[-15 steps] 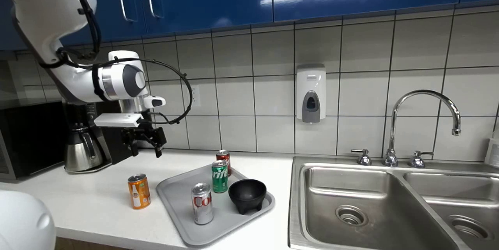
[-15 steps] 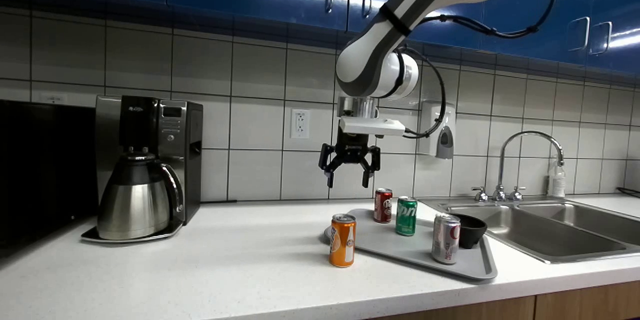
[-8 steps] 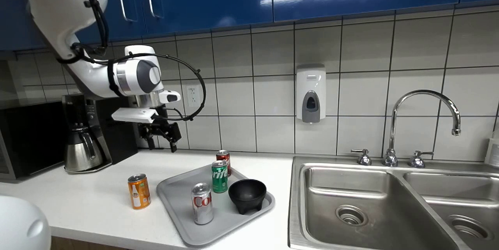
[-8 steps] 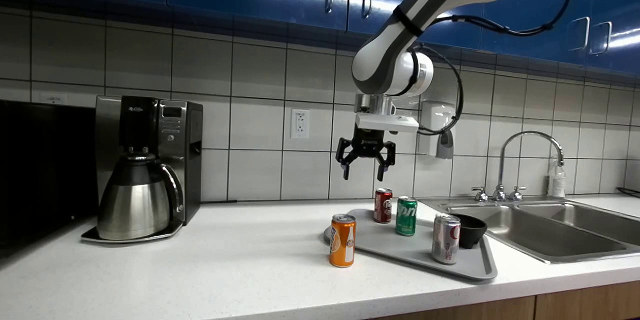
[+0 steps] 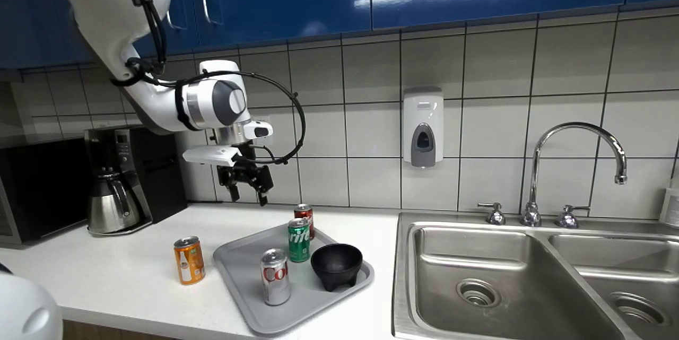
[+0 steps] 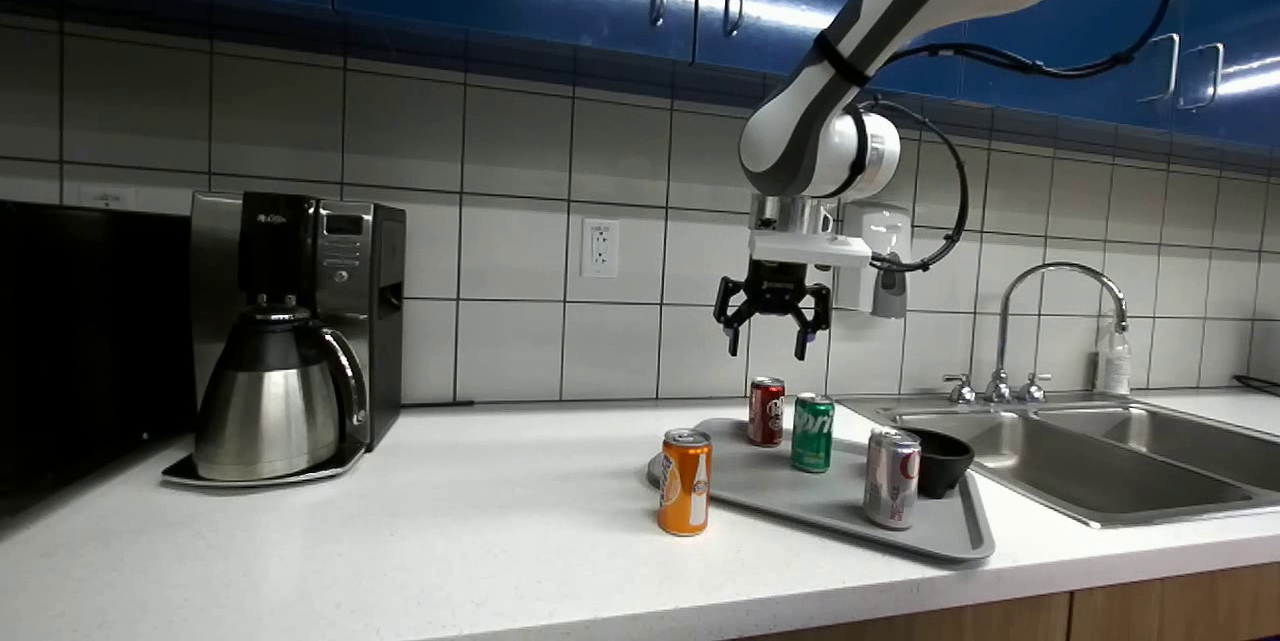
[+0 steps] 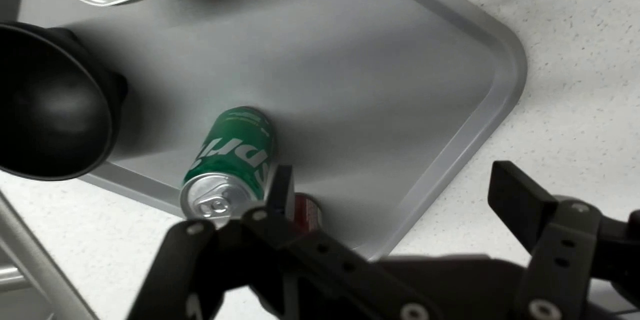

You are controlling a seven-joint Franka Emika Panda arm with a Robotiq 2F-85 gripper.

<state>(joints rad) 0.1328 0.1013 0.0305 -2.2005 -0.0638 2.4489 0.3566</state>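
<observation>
Claw (image 6: 767,351) spread wide, gripping nothing; I hang it higher than the tray (image 5: 249,273). Red can (image 6: 766,412), green can (image 6: 812,434), silver can (image 5: 275,277) and black bowl (image 5: 337,266) stand on the tray; orange can (image 5: 189,260) just beside it.

We identify a green Sprite can (image 7: 229,156), white-lettered, its silver top facing up. We find it upright on the gray tray (image 7: 350,85), inward of the edge. We also identify a dark red can (image 6: 766,413), silver-topped, with pale lettering; we find it upright on the tray, nearer to one corner.
</observation>
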